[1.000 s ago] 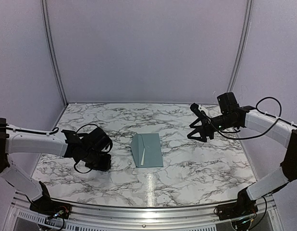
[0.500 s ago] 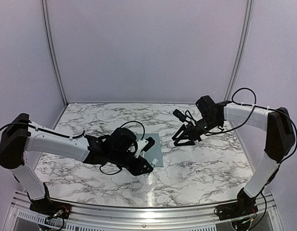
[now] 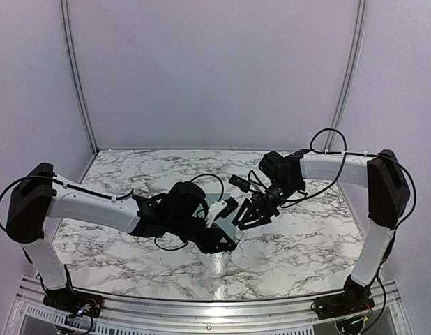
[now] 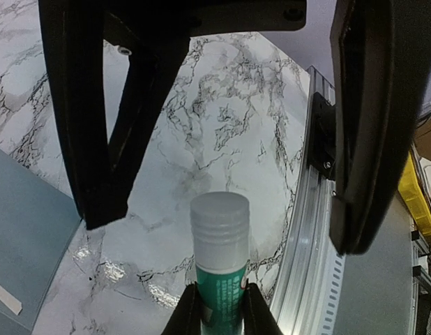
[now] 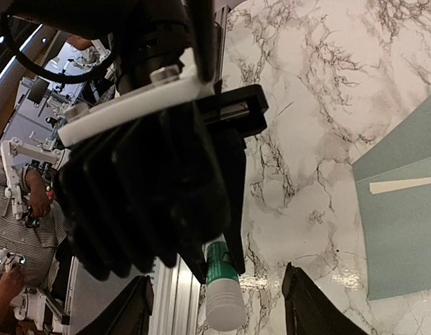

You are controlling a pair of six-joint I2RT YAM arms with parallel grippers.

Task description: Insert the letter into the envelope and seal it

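Note:
A white-capped green glue tube (image 4: 219, 262) sticks out from between my left gripper's (image 4: 219, 317) fingers, which are shut on its green body. In the right wrist view the same tube (image 5: 222, 293) points its cap toward my right gripper (image 5: 219, 310), which is open, its fingers (image 5: 309, 307) standing on either side of the cap without touching it. The grey-blue envelope (image 5: 404, 237) lies flat on the marble with a white strip (image 5: 404, 185) along its flap; both arms cover most of it in the top view. The letter is not visible.
The marble table (image 3: 146, 174) ends at a metal rail (image 4: 306, 230) along its near edge, close beside the tube. Pale booth walls (image 3: 215, 70) stand behind and to the sides. Both wrists crowd together over the table's middle (image 3: 233, 220).
Both arms have swung in from the sides and met over the envelope. The left brought the tube along, and the right gripper's jaws have narrowed somewhat around the cap.

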